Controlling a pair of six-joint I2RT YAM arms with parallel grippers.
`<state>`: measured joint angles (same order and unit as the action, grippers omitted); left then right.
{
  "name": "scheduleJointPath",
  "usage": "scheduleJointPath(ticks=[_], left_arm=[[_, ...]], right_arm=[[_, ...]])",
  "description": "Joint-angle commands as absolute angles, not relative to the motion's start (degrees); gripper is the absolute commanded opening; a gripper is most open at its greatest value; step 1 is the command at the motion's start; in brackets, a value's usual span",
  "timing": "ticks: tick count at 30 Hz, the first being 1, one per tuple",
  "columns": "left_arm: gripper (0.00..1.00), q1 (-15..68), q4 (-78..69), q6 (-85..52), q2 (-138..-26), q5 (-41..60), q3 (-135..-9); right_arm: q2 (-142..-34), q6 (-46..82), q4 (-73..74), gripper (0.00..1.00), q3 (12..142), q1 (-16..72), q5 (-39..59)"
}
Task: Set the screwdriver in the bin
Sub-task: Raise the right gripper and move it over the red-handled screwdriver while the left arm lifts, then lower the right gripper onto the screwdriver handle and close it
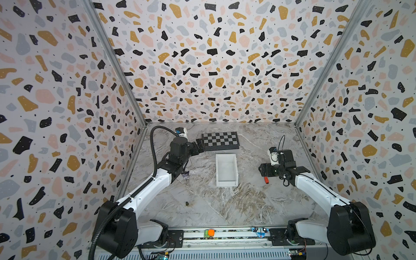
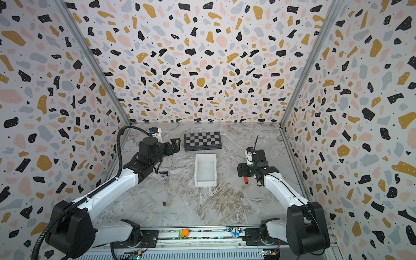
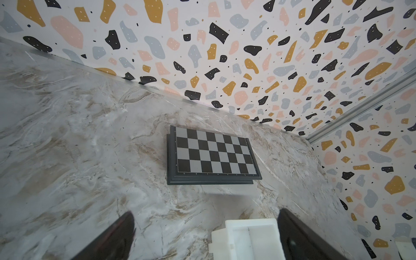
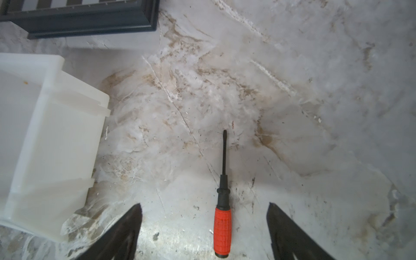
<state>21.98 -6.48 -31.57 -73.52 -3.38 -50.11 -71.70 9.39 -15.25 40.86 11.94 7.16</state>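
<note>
The screwdriver (image 4: pixel 222 229) lies flat on the marble table, red handle towards the wrist camera and thin dark shaft pointing away. In both top views only its red handle (image 1: pixel 266 180) (image 2: pixel 245 180) shows, just right of the white bin (image 1: pixel 226 183) (image 2: pixel 205 183). My right gripper (image 4: pixel 204 204) hangs open above it, with the handle between the fingers and touching neither one. The bin's side wall (image 4: pixel 56 146) stands off to one side of that gripper. My left gripper (image 3: pixel 205 211) is open and empty, held above the table near the bin's far rim (image 3: pixel 249 221).
A black-and-grey chessboard (image 1: pixel 220 140) (image 3: pixel 211 155) lies behind the bin by the back wall. A small dark object (image 1: pixel 186 175) sits under the left arm, and a dark speck (image 1: pixel 187 203) lies nearer the front. Patterned walls close in three sides.
</note>
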Motion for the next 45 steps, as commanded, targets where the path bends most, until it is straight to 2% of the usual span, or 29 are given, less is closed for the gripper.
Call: scheduleJointPath(ticks=[1, 5, 10, 17, 28, 38, 45], left_arm=[[1.0, 22.32, -8.31, -31.66, -72.64, -3.49, -49.05], [1.0, 22.24, -8.36, -31.62, -72.42, -4.63, -48.69], [1.0, 22.27, -8.2, -31.47, -72.31, -5.34, -48.21], [1.0, 22.24, -8.19, -31.47, -71.55, -7.19, -47.16], [1.0, 22.24, -8.52, -31.42, -71.16, -8.17, -46.14], [1.0, 22.29, -8.61, -31.64, -71.08, -8.35, -46.06], [1.0, 22.25, -8.53, -31.65, -70.76, -8.61, -45.8]], right_arm=[[-72.7, 11.15, -18.26, 0.88, 40.28, 12.61, 5.01], [-73.61, 12.38, -18.71, 0.9, 39.91, 13.74, 3.29], [-74.73, 13.77, -19.2, 0.99, 39.74, 14.4, 1.67], [-76.46, 14.24, -19.42, 0.99, 39.55, 14.44, 1.14], [-78.87, 15.45, -19.07, 0.8, 38.68, 14.85, 1.34], [-81.27, 15.92, -18.24, 0.54, 38.98, 15.77, -1.46], [-82.64, 16.01, -17.69, 0.41, 39.3, 16.26, -2.46]])
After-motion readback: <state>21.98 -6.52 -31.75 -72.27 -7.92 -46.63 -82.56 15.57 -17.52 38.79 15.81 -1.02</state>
